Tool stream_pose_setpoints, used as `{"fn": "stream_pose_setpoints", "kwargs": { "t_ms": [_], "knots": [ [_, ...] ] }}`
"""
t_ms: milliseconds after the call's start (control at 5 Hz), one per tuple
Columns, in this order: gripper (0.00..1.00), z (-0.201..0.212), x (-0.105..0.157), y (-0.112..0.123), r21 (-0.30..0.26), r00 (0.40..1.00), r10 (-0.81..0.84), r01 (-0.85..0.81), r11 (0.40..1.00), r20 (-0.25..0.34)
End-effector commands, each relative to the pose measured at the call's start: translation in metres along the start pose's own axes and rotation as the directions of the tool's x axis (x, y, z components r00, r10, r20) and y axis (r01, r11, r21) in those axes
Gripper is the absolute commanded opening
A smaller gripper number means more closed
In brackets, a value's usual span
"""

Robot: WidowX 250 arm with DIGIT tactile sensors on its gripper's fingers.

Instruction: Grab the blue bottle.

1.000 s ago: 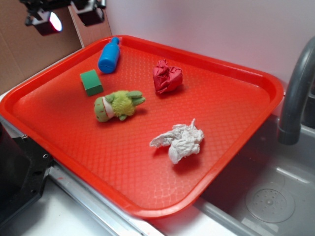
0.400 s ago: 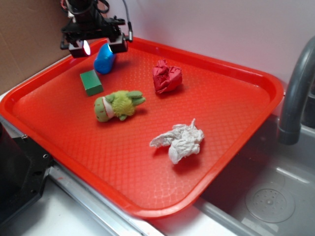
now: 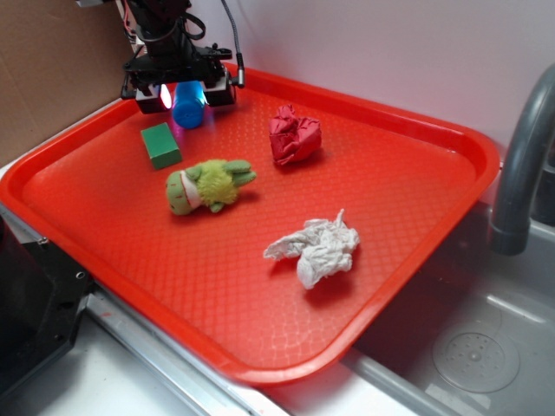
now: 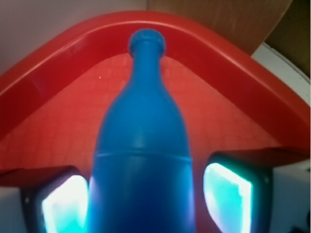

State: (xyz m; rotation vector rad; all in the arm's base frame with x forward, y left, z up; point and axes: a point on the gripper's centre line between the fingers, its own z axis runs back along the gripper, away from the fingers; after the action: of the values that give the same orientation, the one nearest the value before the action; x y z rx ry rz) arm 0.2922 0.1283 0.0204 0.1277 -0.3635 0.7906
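The blue bottle (image 3: 188,112) lies on the red tray (image 3: 416,199) at its far left corner, cap pointing to the corner. My gripper (image 3: 184,94) is lowered over it with one lit finger on each side of the body. In the wrist view the bottle (image 4: 141,145) fills the middle, between the left pad (image 4: 60,204) and the right pad (image 4: 227,196). The left pad is close to the body; a strip of tray shows between the body and the right pad. The jaws are open around the bottle.
A green block (image 3: 161,145) lies just in front of the bottle. A green plush toy (image 3: 208,184), a red crumpled wad (image 3: 295,134) and a white crumpled cloth (image 3: 316,250) lie on the tray. A cardboard wall (image 3: 52,78) stands left; a grey faucet (image 3: 520,173) and sink (image 3: 477,347) are right.
My gripper has come down from above the tray's far left corner and now straddles the blue bottle. The bottle and the other things have not moved.
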Motion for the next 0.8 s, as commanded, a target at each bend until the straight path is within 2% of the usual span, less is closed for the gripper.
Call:
{"fn": "stream_pose_setpoints", "kwargs": {
  "t_ms": [0,200,400,600],
  "knots": [
    [0.00,0.016,0.018,-0.002,-0.050,1.000,0.005,-0.005,0.999,0.013],
    [0.00,0.028,0.019,-0.004,0.014,0.999,0.009,-0.009,1.000,-0.035],
    [0.00,0.060,0.018,-0.009,-0.017,0.994,-0.038,0.036,0.999,-0.106],
    [0.00,0.110,0.012,-0.013,-0.075,0.980,-0.098,0.086,0.993,-0.171]
  ]
}}
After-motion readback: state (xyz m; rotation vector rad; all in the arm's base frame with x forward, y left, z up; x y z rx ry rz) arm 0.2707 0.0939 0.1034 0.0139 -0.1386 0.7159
